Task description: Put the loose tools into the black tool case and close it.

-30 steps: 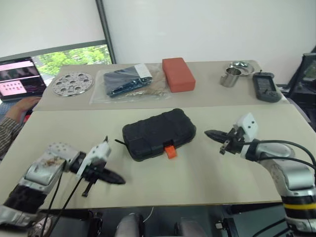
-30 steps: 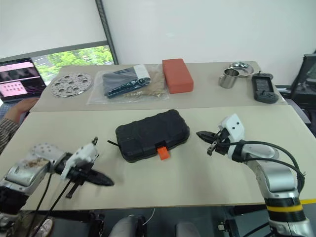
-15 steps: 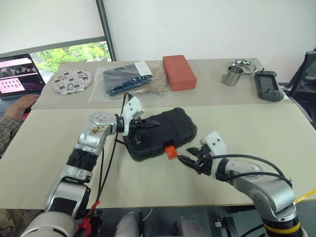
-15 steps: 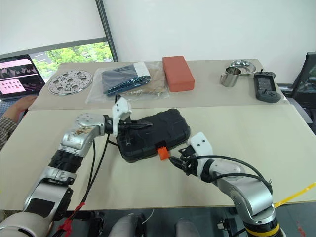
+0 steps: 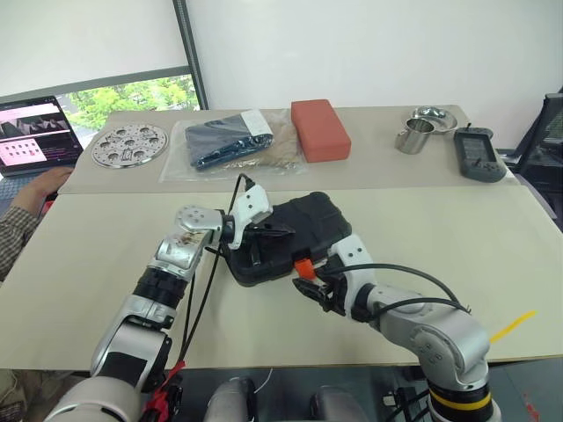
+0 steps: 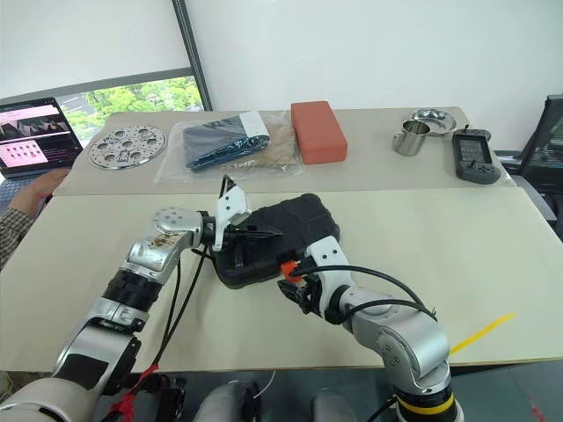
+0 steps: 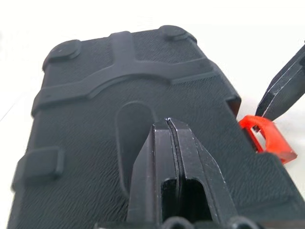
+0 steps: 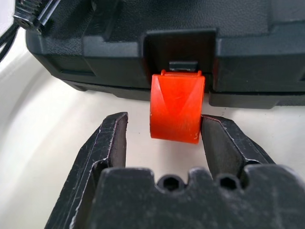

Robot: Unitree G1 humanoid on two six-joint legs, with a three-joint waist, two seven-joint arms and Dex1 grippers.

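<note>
Case (image 5: 286, 237) sits shut on your counter (image 5: 440, 237); left fingers (image 7: 172, 143) together atop it, right fingers (image 8: 114, 138) apart around the latch (image 8: 176, 107); no loose tools visible, so only fastening the latch is left.

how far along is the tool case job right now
Done: no loose tools lie on the table, and the black tool case has its lid down. In hand: the left gripper, fingers shut, rests on the lid, while the right gripper has its open fingers either side of the orange latch, which hangs unfastened. Left: snapping that latch shut.
</note>
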